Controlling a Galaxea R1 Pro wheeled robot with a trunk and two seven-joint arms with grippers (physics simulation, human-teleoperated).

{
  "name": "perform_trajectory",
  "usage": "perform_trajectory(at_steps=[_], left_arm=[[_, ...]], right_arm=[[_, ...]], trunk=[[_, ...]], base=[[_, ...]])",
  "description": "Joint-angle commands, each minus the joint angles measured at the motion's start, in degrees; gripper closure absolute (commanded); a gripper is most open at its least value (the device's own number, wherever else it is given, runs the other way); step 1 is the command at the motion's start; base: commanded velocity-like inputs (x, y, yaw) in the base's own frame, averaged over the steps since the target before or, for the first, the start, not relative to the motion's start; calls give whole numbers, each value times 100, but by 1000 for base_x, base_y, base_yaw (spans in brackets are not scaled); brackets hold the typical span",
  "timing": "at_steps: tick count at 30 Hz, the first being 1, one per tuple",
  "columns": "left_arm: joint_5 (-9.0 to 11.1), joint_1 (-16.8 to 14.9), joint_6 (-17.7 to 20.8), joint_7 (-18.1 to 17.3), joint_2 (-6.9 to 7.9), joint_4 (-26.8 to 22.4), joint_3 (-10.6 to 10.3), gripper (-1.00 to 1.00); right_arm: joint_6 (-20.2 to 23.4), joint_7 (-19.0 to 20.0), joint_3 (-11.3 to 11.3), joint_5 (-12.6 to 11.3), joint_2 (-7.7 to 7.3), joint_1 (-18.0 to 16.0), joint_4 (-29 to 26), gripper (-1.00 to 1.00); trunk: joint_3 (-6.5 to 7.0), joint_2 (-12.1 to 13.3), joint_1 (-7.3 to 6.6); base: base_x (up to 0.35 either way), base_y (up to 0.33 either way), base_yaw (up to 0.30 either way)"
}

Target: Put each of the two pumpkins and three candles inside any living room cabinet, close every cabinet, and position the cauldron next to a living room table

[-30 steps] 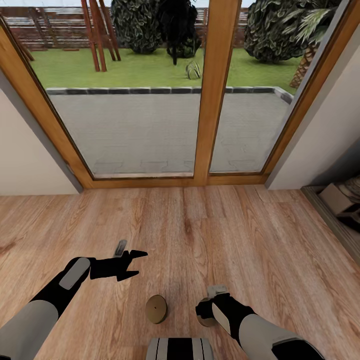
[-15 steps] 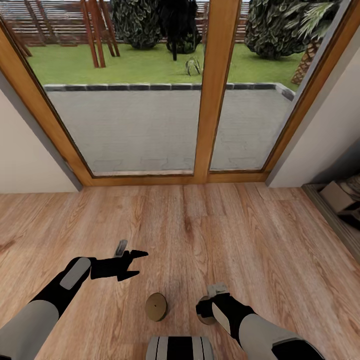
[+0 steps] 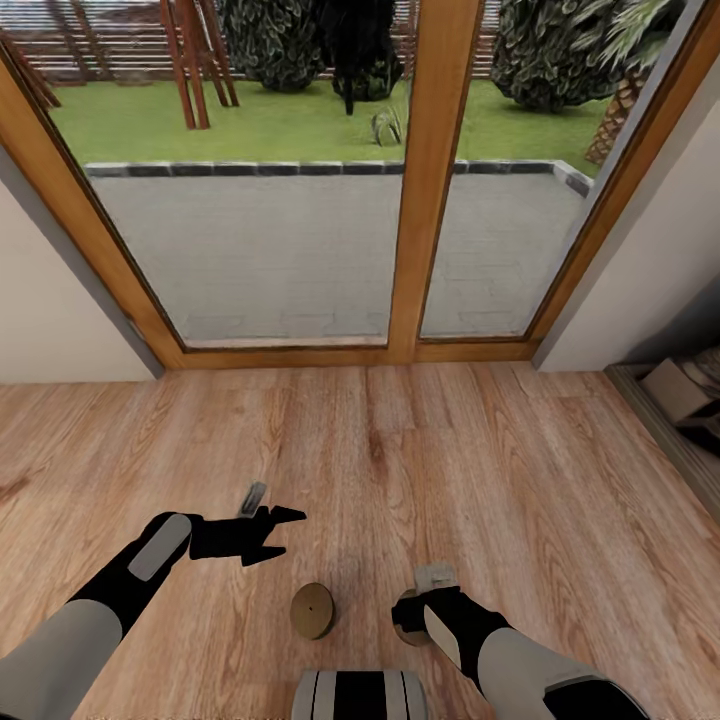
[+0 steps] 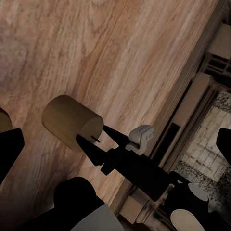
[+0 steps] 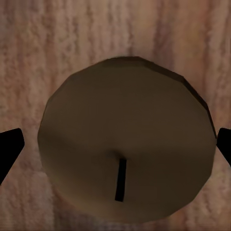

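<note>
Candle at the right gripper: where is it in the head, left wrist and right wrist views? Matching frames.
Head view: candle low, right of centre, half hidden under the right arm.
Left wrist view: tan cylinder left of centre, at the right gripper fingers.
Right wrist view: centre, top face with wick.
Shared landmark: wood floor beneath it.

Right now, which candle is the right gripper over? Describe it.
On the wood floor before the glass door, two candles stand by the robot's base. Yours is the candle beneath the right gripper, half hidden; the other candle stands uncovered between the arms.
</note>
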Motion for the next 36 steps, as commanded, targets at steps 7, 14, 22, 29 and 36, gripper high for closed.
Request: perform_trajectory(at_steps=[7,14,22,29,36], left_arm=[[4,0,0,0,-2,-3,-2,-100],[-5,0,-5,0,-2,4,-2,-100],[-8,0,-8,0,5,18,-2,-100],[-37,0,-21,23,15,50,-2,-100],[-40,0,-26,26,23,51,-2,-100]], right_arm=[[-2,0,0,0,0,0,0,-100],[-9,0,-2,0,0,0,0,100],[-9,68,0,-8,0,-8,-32,100],[102,117,-13,-39,0,-10,-758,100],[1382,115,-28,-58,0,-9,-2048,100]], trunk=[[-156,-10,18],[-222,-14,25],[-222,-14,25],[-222,-14,25],[-222,-14,25]], base=[[0,0,0],[0,0,0],[0,0,0],[0,0,0],[0,0,0]])
